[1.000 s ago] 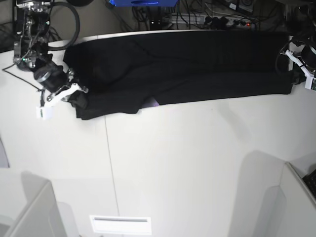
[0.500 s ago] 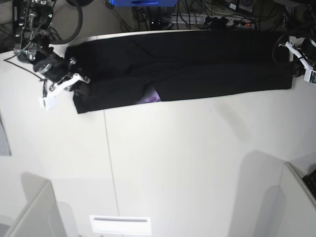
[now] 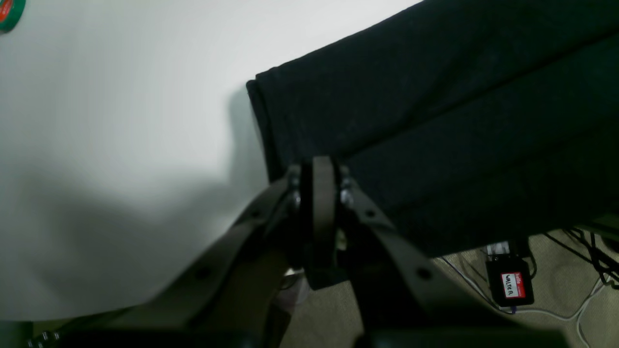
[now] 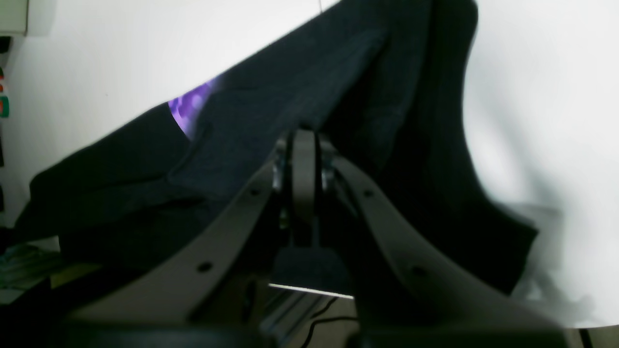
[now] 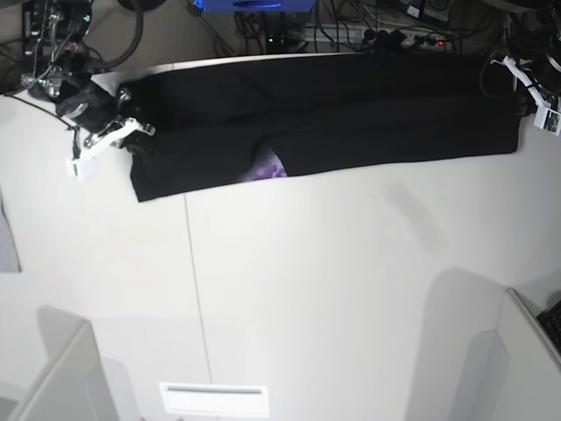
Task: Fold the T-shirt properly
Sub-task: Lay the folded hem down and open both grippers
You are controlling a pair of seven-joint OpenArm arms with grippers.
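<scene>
T-shirt [image 5: 351, 114] lies as a long black band along the far edge of the counter [image 5: 307, 289], reaching nearly from one far corner to the other. Its rear portion hangs past that edge; wrist views show floor and cables below the cloth. A small patch of purple print [image 5: 267, 167] shows at a gap in the near hem, so the printed side is mostly turned inward.

Right gripper [image 4: 303, 140]: jaws pressed together, pinching the shirt's end near the counter's far corner on its own side. Cloth bunches and rises around the jaws there.

Left gripper [image 3: 319, 166]: jaws likewise pressed together, pinching the opposite end, just beside the squared corner of the fold.

Judgement: the two ends are held at once so the cloth stays stretched out lengthwise, though not flat, with creases running through it, most of all near the right gripper. Lengthwise fold looks done; the band has yet to be folded across its length. Risk: the overhanging part may drag the band backward off the counter if either pinch slips.
</scene>
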